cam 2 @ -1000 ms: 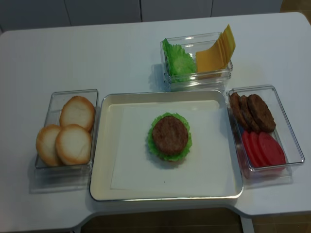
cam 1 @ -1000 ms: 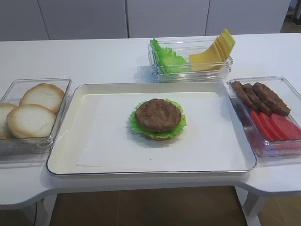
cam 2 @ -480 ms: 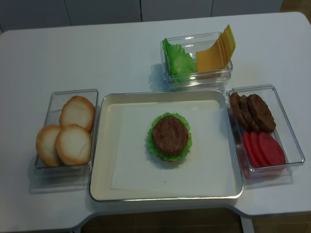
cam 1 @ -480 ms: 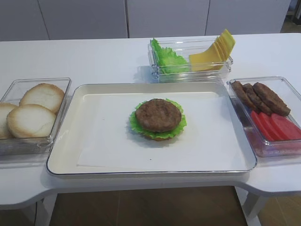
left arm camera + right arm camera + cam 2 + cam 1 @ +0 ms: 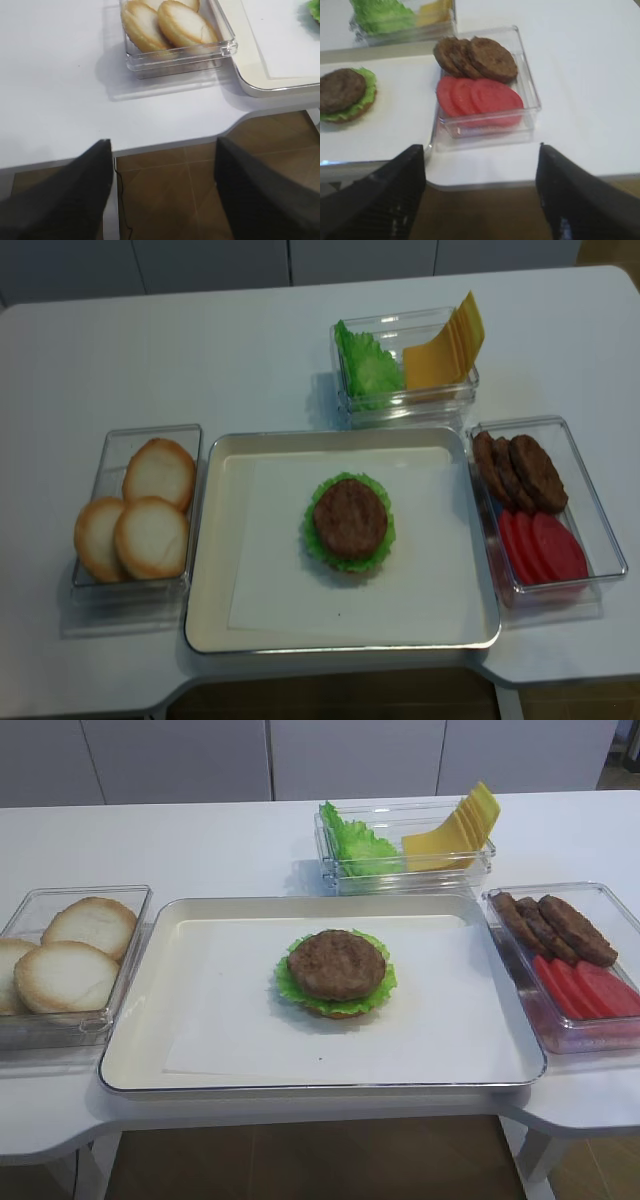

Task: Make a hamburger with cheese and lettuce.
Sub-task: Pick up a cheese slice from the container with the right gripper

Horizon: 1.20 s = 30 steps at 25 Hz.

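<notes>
Only the right arm has moved — hamburger [image 5: 336,972] shows patty over frilly lettuce [image 5: 380,988]; both end effectors gape, released.

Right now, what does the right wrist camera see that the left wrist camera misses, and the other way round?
Only the right wrist view shows most of the burger, the box of patties and tomato slices, and the blurred lettuce box behind, with the open right tool in front. Only the left wrist view shows the buns in their box, with the open left tool over the floor. Both show the white table and a bit of the tray.
</notes>
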### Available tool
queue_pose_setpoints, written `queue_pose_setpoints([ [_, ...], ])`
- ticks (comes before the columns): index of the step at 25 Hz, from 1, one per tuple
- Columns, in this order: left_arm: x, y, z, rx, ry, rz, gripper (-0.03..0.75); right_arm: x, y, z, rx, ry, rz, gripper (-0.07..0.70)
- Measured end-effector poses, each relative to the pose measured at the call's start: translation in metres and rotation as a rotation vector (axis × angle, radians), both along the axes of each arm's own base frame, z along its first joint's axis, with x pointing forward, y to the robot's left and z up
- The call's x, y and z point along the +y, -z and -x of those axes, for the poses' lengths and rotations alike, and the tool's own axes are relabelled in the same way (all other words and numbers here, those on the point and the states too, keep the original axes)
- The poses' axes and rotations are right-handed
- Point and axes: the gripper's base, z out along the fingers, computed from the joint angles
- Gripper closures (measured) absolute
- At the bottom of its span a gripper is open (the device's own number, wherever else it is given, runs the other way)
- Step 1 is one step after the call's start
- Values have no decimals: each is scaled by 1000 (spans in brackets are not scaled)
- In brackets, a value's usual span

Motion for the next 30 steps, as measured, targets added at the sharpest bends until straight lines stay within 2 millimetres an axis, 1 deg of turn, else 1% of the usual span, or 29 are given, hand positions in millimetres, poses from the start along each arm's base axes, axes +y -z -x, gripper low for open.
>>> queue_pose_setpoints([
  [3,0,0,0,0,0,0,249,4,-9,-10,-56,-15,-59,106],
  [7,0,0,0,0,0,0,249,5,-22,-24,-66,-11,-81,116],
  [12,0,0,0,0,0,0,249,6,-39,-56,-52,-31,-7,151],
  [14,0,0,0,0,0,0,249,6,-44,-76,-29,-33,9,153],
  [19,0,0,0,0,0,0,249,10,-60,-124,33,-31,-16,155],
  [21,0,0,0,0,0,0,249,12,-64,-150,85,-32,-27,156],
  [22,0,0,0,0,0,0,249,13,-71,-160,89,-34,-35,157],
  [26,0,0,0,0,0,0,249,20,-79,-210,162,-43,-108,158],
  [30,0,0,0,0,0,0,249,28,-82,-257,209,-70,-157,159],
])
